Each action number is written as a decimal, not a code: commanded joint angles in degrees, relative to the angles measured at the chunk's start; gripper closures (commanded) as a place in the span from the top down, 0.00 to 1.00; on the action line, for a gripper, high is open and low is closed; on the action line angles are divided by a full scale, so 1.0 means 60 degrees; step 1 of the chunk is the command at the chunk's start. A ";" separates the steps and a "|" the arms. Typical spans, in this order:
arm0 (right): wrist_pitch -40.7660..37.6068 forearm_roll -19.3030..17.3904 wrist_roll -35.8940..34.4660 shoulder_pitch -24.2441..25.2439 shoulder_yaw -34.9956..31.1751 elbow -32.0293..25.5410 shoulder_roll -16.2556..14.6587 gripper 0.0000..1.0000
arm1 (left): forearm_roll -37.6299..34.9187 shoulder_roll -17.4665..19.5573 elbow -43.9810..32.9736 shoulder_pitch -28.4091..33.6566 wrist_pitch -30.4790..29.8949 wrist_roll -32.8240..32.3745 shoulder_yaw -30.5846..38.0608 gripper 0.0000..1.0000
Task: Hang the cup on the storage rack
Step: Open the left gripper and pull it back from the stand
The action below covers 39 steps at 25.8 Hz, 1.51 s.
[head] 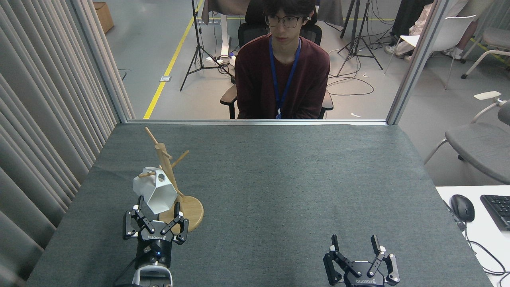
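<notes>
While cup (155, 192) hangs tilted on a rack (172, 180) peg by its tab, left gripper (157, 209) sits just below it, jaws spread, touching nothing; right gripper (354, 243) spread too, well apart.

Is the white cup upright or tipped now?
Tipped: the cup hangs from a storage rack peg, its mouth facing sideways and down.

Even, bright overhead light fills the sharp head view, leaving only faint soft shadows on the grey table (279, 179), no glare, and slight wide-angle bowing near the edges.
</notes>
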 commanded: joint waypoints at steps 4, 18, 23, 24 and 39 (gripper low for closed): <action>-0.0014 -0.0015 -0.0039 0.0014 0.0000 0.0000 -0.0015 0.99 | 0.0154 -0.0014 0.0307 0.0507 -0.0030 -0.0046 -0.0015 0.99; -0.0072 -0.0015 -0.0039 0.0176 -0.0073 -0.0191 -0.0059 0.99 | 0.4227 0.0133 -0.3999 0.3202 -0.4058 -0.0559 0.0029 0.99; -0.0277 -0.0029 -0.0054 0.0410 -0.0147 -0.0499 -0.0249 0.99 | 0.5296 0.0162 -0.4981 0.3407 -0.4395 -0.1555 0.0043 0.99; -0.0307 -0.0015 -0.0054 0.0483 -0.0190 -0.0542 -0.0249 0.99 | 0.5296 0.0162 -0.5039 0.3422 -0.4381 -0.1555 0.0029 0.99; -0.0424 0.0015 -0.0215 0.0996 -0.0703 -0.0660 -0.0249 0.99 | 0.5164 0.0162 -0.4585 0.3437 -0.3604 -0.1174 -0.0118 0.99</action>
